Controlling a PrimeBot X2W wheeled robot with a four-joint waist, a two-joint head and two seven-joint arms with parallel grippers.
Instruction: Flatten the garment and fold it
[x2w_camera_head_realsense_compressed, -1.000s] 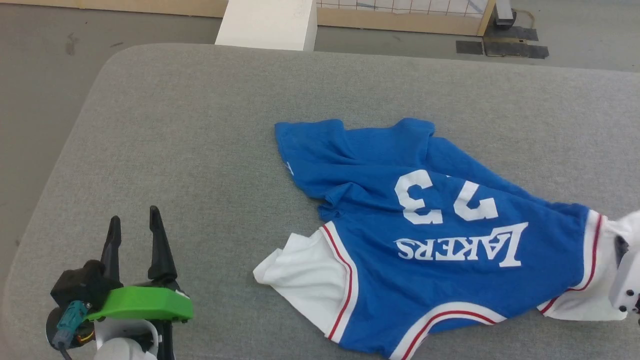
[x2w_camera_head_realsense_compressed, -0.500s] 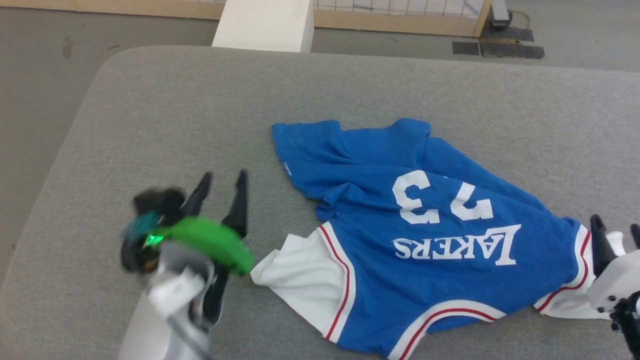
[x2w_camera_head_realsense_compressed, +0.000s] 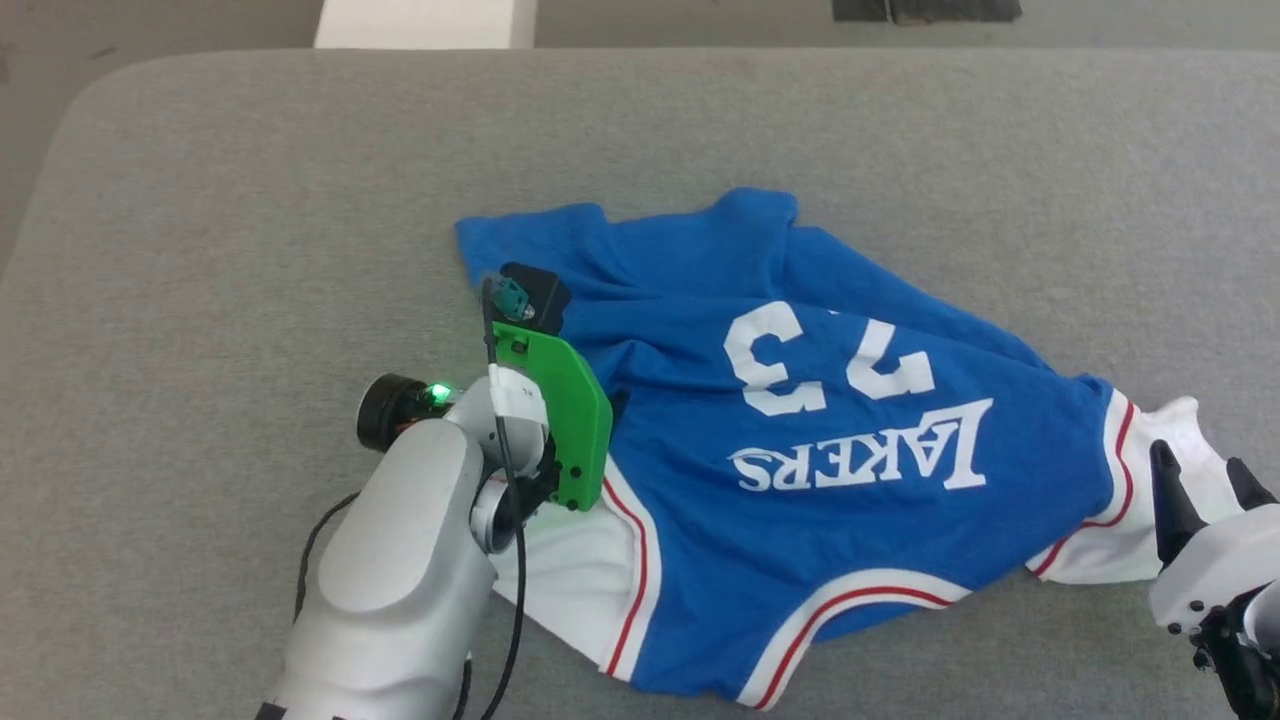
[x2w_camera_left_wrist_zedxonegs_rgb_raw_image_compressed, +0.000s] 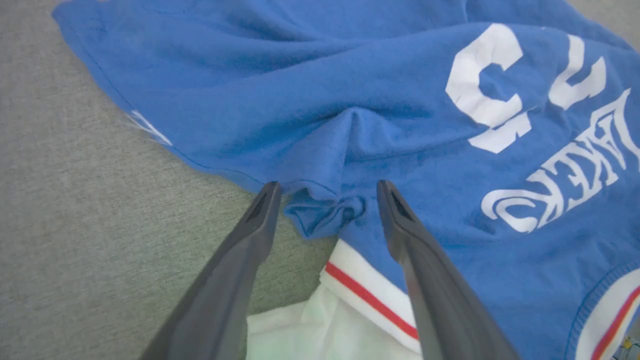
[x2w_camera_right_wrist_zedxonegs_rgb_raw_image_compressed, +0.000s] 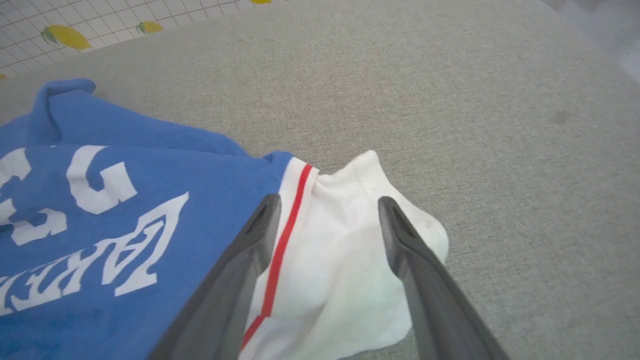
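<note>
The left gripper stands open. Its two fingers are apart, and between the tips sits a small bunched fold of blue cloth at the side edge of the garment. The finger on the left of the wrist view is over bare grey table; the other one is over the blue body. Just below the tips begins the red-and-white trim of the left white sleeve. Whether the tips touch the cloth, I cannot tell.

The right gripper is open too. Its fingers stand on either side of the right white sleeve, one of them over the red stripe.

Between the two grippers lies the garment, wrinkled and not flat. The lettering and number read upside down in the head view, so the neck trim points toward the robot and the hem points away. The body does not lie straight: its long axis goes diagonally, from the right sleeve near the right gripper to the hem corner beyond the left gripper.

Outward from the left gripper there is wide bare table up to the rounded corner. Ahead and to the outer side of the right gripper the grey surface is also free – well apart from any edge.
</note>
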